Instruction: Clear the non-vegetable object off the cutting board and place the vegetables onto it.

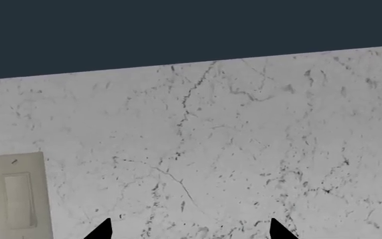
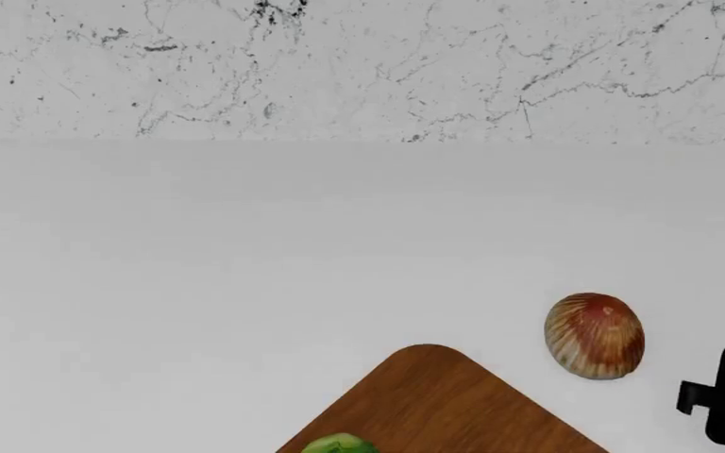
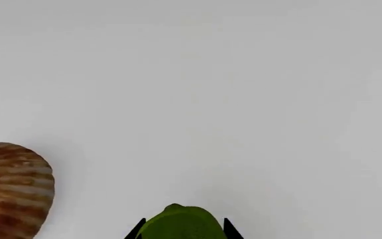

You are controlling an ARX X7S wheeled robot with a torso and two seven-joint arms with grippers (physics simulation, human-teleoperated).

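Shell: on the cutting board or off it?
Off. In the head view the shell lies on the white counter, beside the cutting board and apart from its corner.

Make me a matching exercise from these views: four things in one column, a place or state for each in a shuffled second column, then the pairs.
1. shell
2. cutting board
3. green vegetable
4. light switch

A. between the right gripper's fingertips
B. on the marble wall, in the left wrist view
C. on the white counter, off the board
D. reddish-brown wood, another green piece at its near edge

Pairs: 1-C, 2-D, 3-A, 4-B
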